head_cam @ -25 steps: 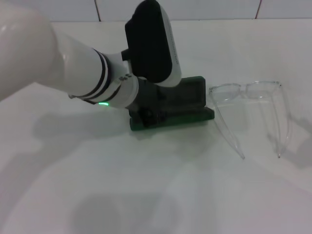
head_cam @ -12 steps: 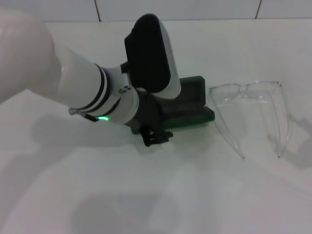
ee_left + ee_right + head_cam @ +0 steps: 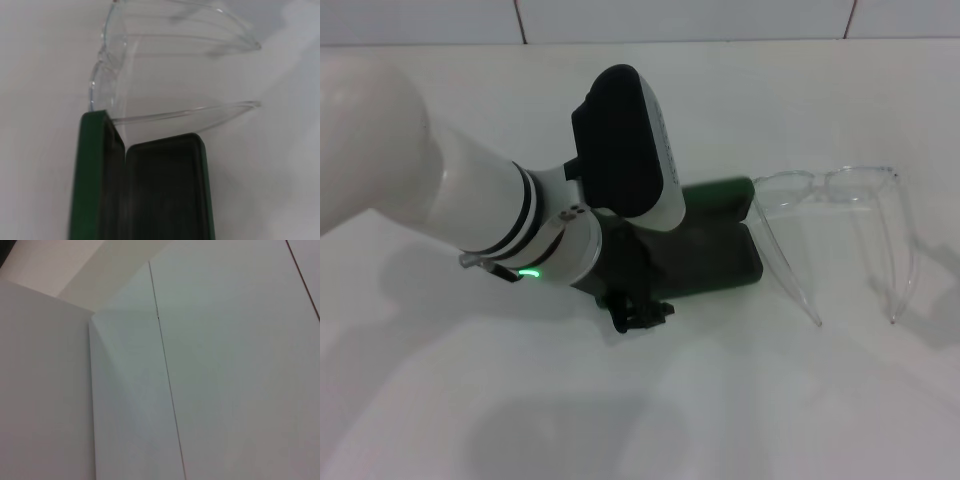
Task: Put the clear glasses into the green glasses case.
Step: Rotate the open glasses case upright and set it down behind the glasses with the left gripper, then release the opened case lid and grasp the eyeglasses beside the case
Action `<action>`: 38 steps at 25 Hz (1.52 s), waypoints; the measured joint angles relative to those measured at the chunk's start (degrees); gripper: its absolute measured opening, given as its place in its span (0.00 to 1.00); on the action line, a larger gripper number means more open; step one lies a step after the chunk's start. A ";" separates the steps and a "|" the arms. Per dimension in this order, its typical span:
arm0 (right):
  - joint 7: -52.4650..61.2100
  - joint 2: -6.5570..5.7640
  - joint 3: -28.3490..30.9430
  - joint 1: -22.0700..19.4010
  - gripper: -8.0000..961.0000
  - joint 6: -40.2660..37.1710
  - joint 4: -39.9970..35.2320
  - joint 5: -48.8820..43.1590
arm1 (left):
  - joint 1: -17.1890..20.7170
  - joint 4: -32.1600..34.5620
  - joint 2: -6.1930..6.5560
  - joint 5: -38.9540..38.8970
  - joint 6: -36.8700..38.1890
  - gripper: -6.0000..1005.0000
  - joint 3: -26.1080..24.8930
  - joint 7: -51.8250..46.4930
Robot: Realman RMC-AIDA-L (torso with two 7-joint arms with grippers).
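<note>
Left arm: I see it reaching in from the left edge of the head view, its black-and-white wrist covering the frame's centre and hiding the left part of the case.
Left gripper (image 3: pixel 638 308): low at centre frame, just below the case's near edge; a small dark part shows there, but I cannot tell how wide the claw stands or whether it has hold of anything.
Green glasses case (image 3: pixel 720 235): just right of centre, lying open on the white table (image 3: pixel 770 400). In the left wrist view the green glasses case (image 3: pixel 165 195) shows its dark lined tray at lower centre, with the lid standing up along the tray's left side.
Clear glasses (image 3: pixel 840 225): right of the case in the head view, unfolded, lens front toward the top of the frame and both temples running down toward the lower right. The nearer lens corner sits just beside the case's upper right corner; whether they touch I cannot tell. The left wrist view has the clear glasses (image 3: pixel 150 65) in the upper half, one temple passing just above the tray's end.
Step in hand: I judge it to be getting the case fully open and settled before fetching the glasses.
Doing it well: I would keep the lid from dropping shut, avoid nudging the case into the glasses, and leave the tray facing up.
Right arm: not in the head view; its wrist camera shows only plain pale surfaces.
</note>
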 joint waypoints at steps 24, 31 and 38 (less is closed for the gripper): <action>0.00 -0.05 -0.08 -0.17 0.81 0.21 0.15 -0.09 | 6.08 19.27 0.12 7.27 3.32 0.39 -1.15 -0.03; 0.00 -0.05 0.10 -0.51 0.81 0.24 0.14 -0.09 | 6.02 18.82 0.09 11.13 1.14 0.39 -1.79 0.11; 0.84 -0.08 0.33 -0.53 0.81 1.06 0.06 -0.09 | 7.02 20.53 0.14 6.70 1.08 0.39 -3.21 0.17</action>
